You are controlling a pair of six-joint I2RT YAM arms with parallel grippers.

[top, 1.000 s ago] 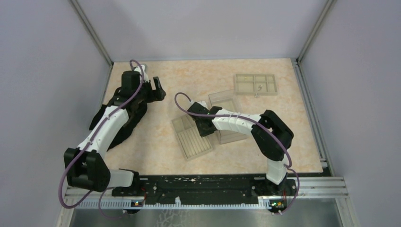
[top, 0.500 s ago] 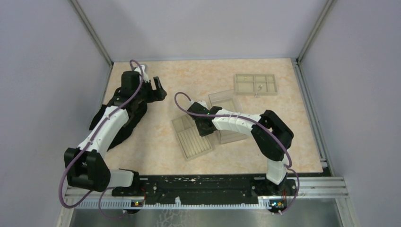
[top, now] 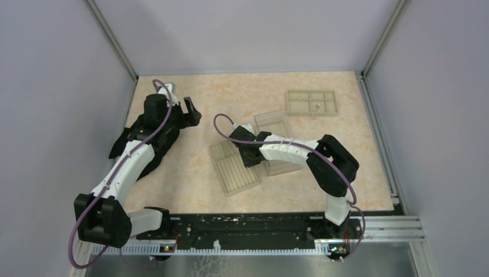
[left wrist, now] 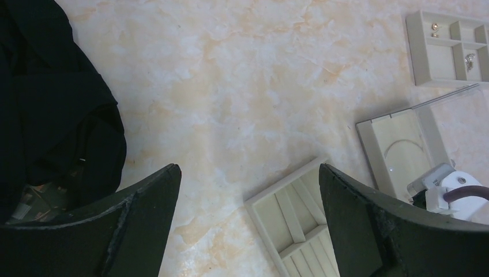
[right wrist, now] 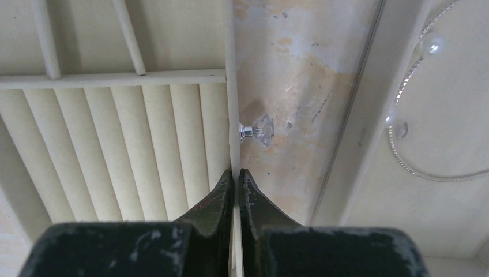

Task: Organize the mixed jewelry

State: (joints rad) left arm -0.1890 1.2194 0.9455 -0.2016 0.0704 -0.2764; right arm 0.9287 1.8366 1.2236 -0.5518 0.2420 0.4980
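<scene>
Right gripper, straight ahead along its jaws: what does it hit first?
The side wall of the ridged tray; the right gripper seems to have its shut jaws pinched on it. The crystal stud lies just right of that line.

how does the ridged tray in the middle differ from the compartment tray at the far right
The ridged tray lies skewed on the table; the compartment tray sits square to its edges. The ridged tray is mostly long parallel grooves, the compartment tray boxy cells. The compartment tray holds small jewelry pieces; the ridged tray's visible grooves look bare. Both are beige, shallow and rectangular.
</scene>
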